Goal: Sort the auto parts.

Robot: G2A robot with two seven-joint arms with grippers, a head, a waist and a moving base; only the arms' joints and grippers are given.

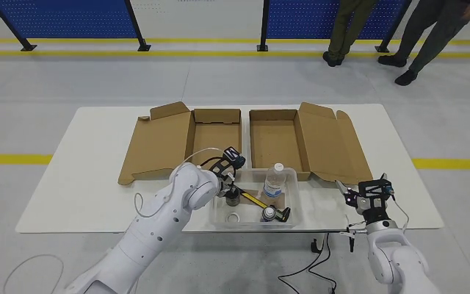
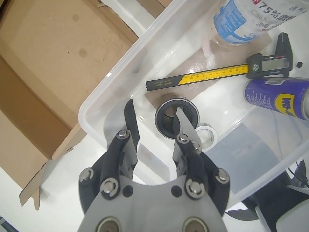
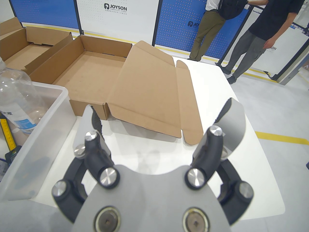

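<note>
- The left box (image 1: 165,143) lies open with its flap folded out toward the table's (image 1: 81,176) left. This leaves the tray bare, probably to take sorted parts. Its near wall stands just beside the bin (image 2: 144,37), so carrying a part across means lifting over two edges.
- The left gripper (image 2: 154,107) hangs inside the bin's left end, fingers apart. One finger points into the bore of the black bearing (image 2: 159,121) and the other stands outside it, near the bin wall. They seem set to pinch the ring's wall, with nothing clamped yet. The outer finger has little room beside the bin wall.
- The bearing rests on the bin floor with a silver ring (image 2: 207,134) touching or just beside it. The caliper (image 2: 217,70) lies just beyond.
- The bottle (image 2: 241,18) and spray can (image 2: 277,96) crowd the bin's right half, so straight up looks like the freest way out.
- The right box (image 3: 96,73) also lies open, its flap spread toward the right.
- The right gripper (image 3: 161,108) hangs spread wide and empty over bare table near the right edge. It is well apart from the bin.
</note>
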